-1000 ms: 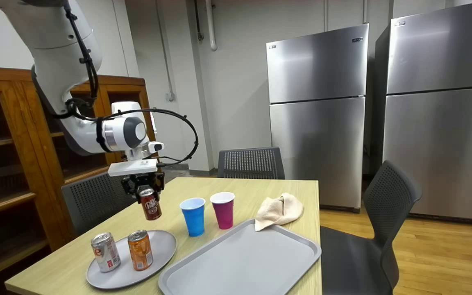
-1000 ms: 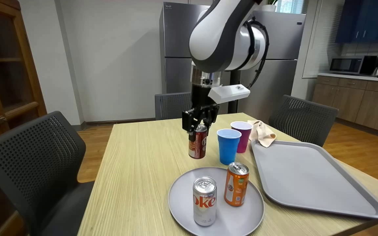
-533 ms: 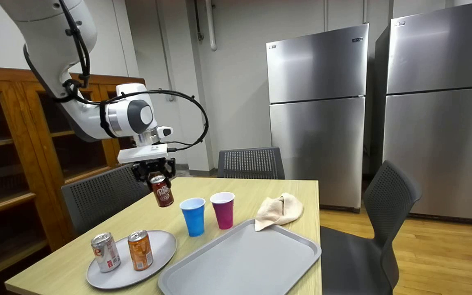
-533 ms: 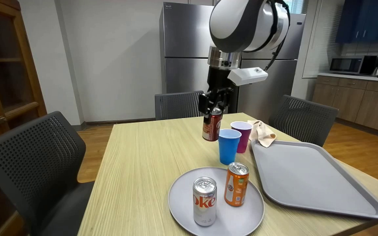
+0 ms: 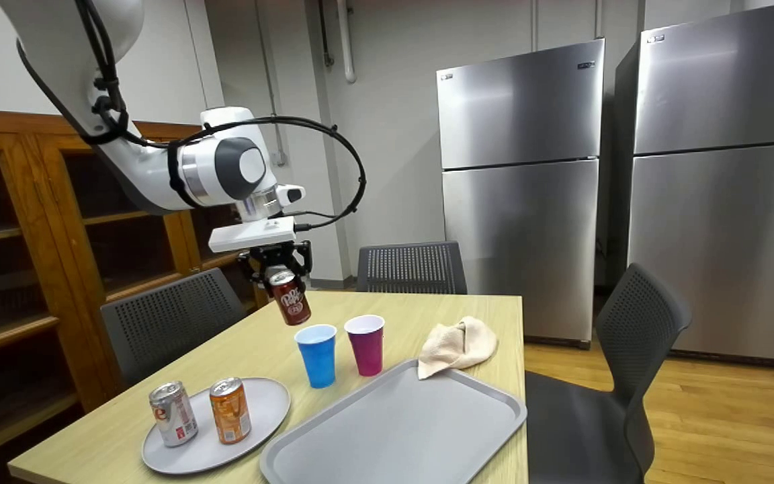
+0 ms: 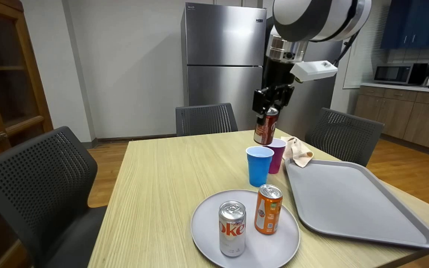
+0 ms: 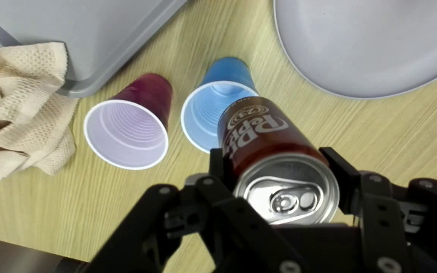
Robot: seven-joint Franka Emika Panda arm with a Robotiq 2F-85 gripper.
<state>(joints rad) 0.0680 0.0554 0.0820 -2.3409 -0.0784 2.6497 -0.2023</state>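
Observation:
My gripper [image 7: 274, 161] is shut on a dark red Dr Pepper can [image 7: 264, 131], one finger on each side near its silver top. In both exterior views the can [image 5: 293, 304] hangs in the air, slightly tilted, above the table behind the cups. Nearest below it stand a blue cup [image 6: 260, 169] and a magenta cup [image 6: 277, 163], both upright with white rims. From the wrist, the can covers part of the blue cup's mouth [image 7: 203, 121]. A silver Diet Coke can [image 6: 232, 230] and an orange can [image 6: 268, 210] stand on a round grey plate [image 6: 207, 219].
A large grey tray [image 5: 400, 423] lies beside the cups. A crumpled beige cloth [image 5: 457, 344] rests over its corner. Dark chairs [image 5: 172, 323] surround the wooden table [image 6: 155, 186]. Two steel refrigerators [image 5: 521, 202] stand behind, and a wooden cabinet [image 5: 44, 269] is at the side.
Carrying the Dr Pepper can, my gripper has moved rightward and up in both exterior views, away from the plate and toward the blue cup. Cups, plate, tray and cloth have stayed put.

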